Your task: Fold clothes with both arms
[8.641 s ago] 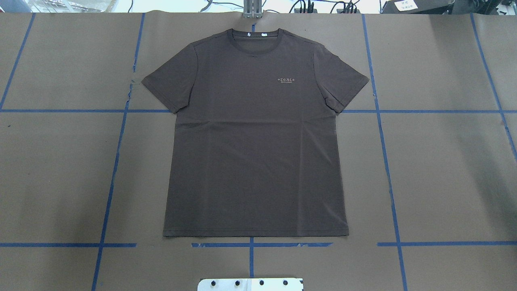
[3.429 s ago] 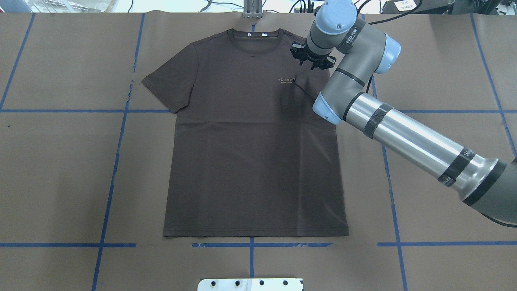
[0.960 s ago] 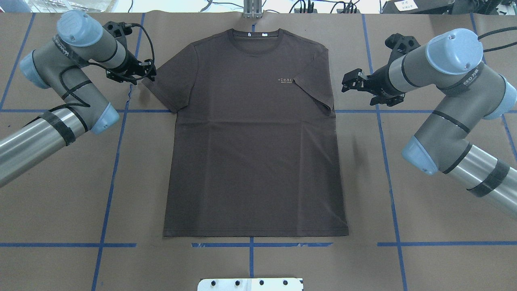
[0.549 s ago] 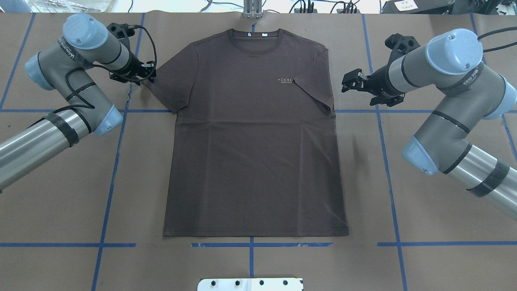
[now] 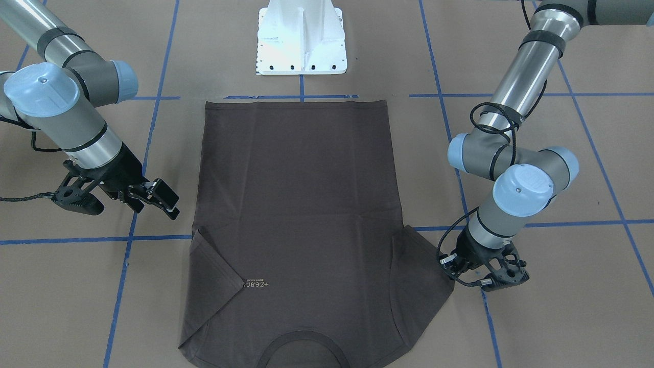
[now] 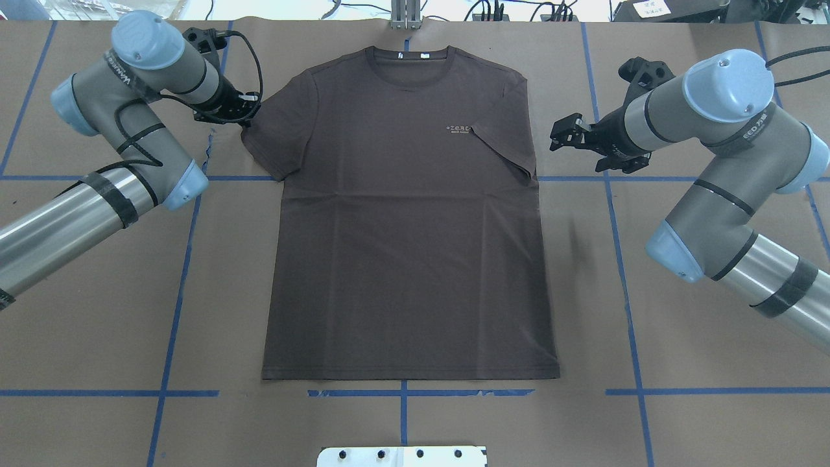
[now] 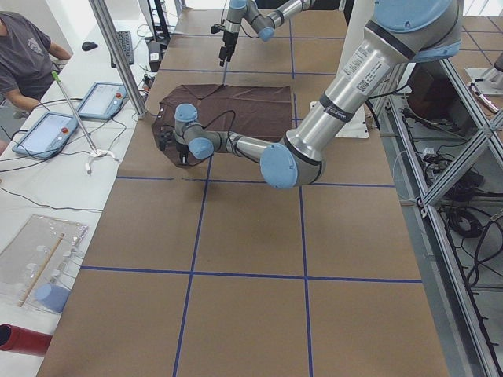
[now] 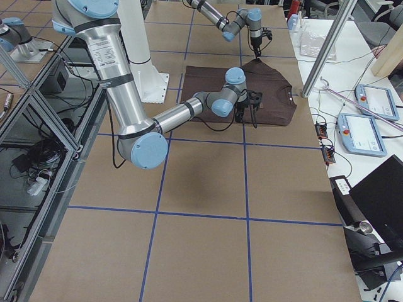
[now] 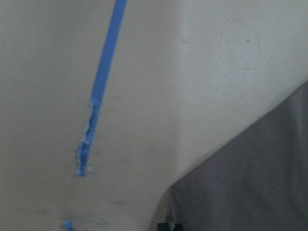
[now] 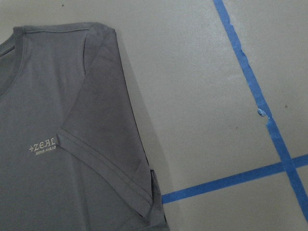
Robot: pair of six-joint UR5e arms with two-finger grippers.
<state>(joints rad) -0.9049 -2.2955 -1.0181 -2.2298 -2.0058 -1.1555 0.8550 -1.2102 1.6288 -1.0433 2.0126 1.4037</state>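
The dark brown-grey T-shirt (image 6: 408, 259) lies flat on the brown table, neck at the far side, its "+ZEAL+" print (image 6: 459, 128) facing up. It also shows in the front view (image 5: 296, 204). The sleeve on my right side is folded in over the chest (image 10: 96, 144). My left gripper (image 6: 246, 117) is at the tip of the other sleeve and looks shut on its edge (image 9: 250, 183); it also shows in the front view (image 5: 449, 266). My right gripper (image 6: 556, 134) is open and empty, held above bare table just right of the folded sleeve; it also shows in the front view (image 5: 176, 206).
Blue tape lines (image 6: 178, 292) mark a grid on the table. The white bolted pedestal (image 5: 301, 41) stands at the near edge by the hem. A metal post (image 6: 405, 16) stands at the far edge. An operator (image 7: 23, 47) and tablets (image 7: 98, 100) are beyond the table.
My left gripper has moved right onto the sleeve tip, and the tip has shifted inward. My right gripper has moved far across and a little down. The right sleeve has been folded in.
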